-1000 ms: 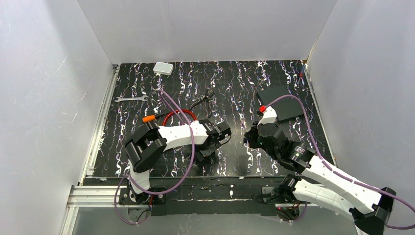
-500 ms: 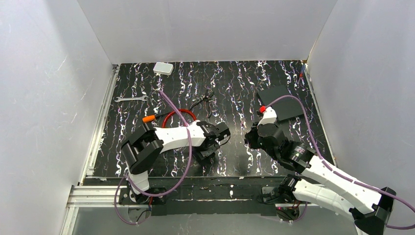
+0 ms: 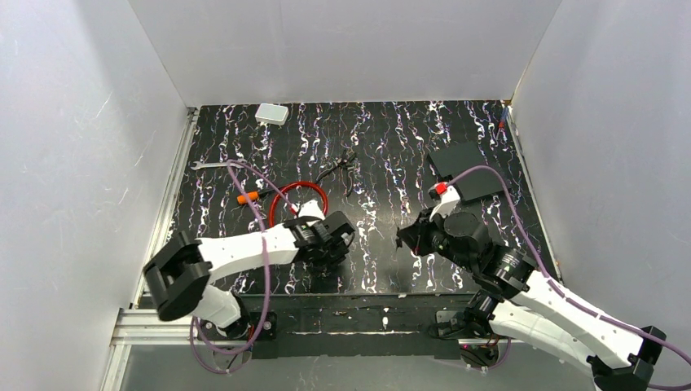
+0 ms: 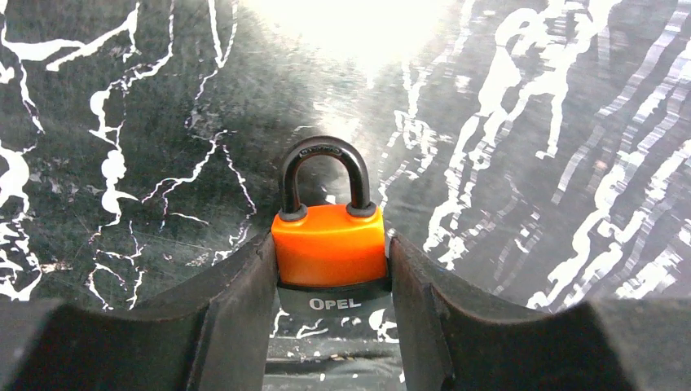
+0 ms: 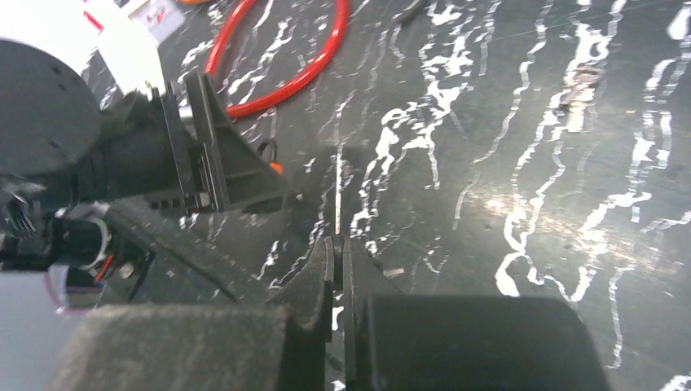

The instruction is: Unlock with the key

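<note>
1. Where the left arm reached across the near part of the counter (image 3: 391, 147), we saw the left end effector (image 4: 330, 244) closed partway onto an orange padlock (image 4: 328, 259), one finger pressed against each side of its body.
2. The padlock sat low over the counter with its black shackle (image 4: 324, 148) pointing away from the wrist and seated in the body; we could not tell whether it rested on the surface.
3. The right end effector (image 5: 337, 248) was closed tight, with the key (image 5: 337, 195) pinched between its fingertips: only the thin metal blade stuck out ahead, the head hidden.
4. The blade pointed out over the counter near the left end effector, apart from the padlock.
5. A red cable loop (image 5: 303, 79) lay on the counter beyond the left end effector.
</note>
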`<state>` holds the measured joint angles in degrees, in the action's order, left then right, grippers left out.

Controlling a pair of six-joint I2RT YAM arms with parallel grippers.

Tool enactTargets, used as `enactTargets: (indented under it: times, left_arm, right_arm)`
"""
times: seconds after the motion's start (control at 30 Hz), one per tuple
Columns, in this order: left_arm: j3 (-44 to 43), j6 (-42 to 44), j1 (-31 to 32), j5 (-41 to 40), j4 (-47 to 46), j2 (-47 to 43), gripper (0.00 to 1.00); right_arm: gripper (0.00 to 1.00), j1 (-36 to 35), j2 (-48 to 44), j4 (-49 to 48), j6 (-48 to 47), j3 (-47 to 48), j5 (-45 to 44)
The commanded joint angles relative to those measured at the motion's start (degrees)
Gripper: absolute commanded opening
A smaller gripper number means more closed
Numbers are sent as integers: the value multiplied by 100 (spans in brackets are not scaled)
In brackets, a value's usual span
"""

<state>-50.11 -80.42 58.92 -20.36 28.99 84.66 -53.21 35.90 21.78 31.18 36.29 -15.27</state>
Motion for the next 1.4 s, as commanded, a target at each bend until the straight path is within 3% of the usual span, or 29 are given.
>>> enactTargets:
  times: [0.0,0.2,0.43,0.83,1.37]
  left_arm:
    - [374,678,-29,-332,-659,-999,0]
    - [621,905,-67,-337,-879,-1954,0]
    - [673,402,-451,113,-1074,-2440,0]
    - [589,118,-913,838,-1456,-2376,0]
    - [599,174,-1079,1244,-1476,-2474,0]
  right_arm:
    - [1,15,-98,-619,-25,-113,958]
    - [1,12,26,-1100,462,-280,1735]
    - [1,-3,552,-1819,1412,-472,2290]
    - [1,-267,1240,-2588,1706,-472,2089]
    - [1,-605,2008,-2795,1471,-24,1790]
